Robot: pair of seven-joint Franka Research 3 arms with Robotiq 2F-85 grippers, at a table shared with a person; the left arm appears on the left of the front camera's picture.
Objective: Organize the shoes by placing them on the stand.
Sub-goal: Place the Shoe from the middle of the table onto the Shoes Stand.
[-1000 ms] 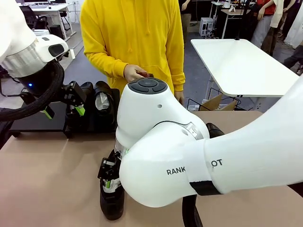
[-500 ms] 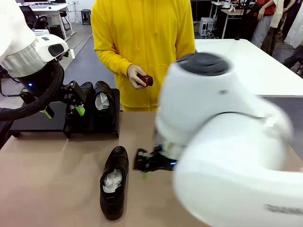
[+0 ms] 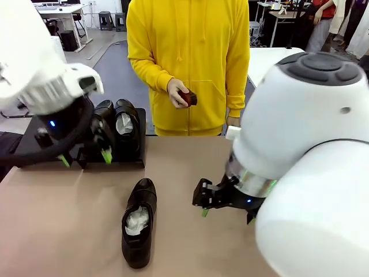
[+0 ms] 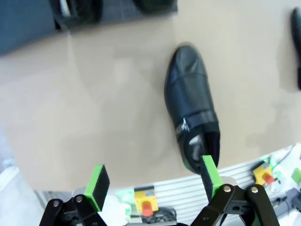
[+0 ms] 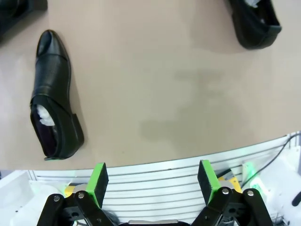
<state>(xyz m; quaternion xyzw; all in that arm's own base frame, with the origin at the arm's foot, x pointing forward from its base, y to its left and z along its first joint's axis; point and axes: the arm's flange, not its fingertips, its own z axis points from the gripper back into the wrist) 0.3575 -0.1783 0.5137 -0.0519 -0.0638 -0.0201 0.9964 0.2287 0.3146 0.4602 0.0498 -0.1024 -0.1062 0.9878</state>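
Observation:
Two glossy black shoes (image 3: 125, 124) stand side by side on the right end of the low black stand (image 3: 34, 151), white paper showing in one. A third shoe (image 3: 138, 222) lies on the tan table, toe pointing away from me, and it also shows in the left wrist view (image 4: 190, 101) and the right wrist view (image 5: 54, 94). Another shoe (image 5: 254, 21) lies farther off on the table. My left gripper (image 3: 85, 157) hangs open in front of the stand, holding nothing. To the right of the lone shoe and apart from it, my right gripper (image 3: 228, 212) is open and empty.
A person in a yellow hoodie stands at the far side and holds a small reddish-brown brush (image 3: 187, 97) in one hand. My bulky right arm (image 3: 311, 173) covers the right part of the table. A white table stands behind it.
My right gripper has left the lone shoe and swung to its right, leaving the shoe lying on the table. My left gripper has barely moved and still hangs by the shoes on the stand. The person stepped to the right.

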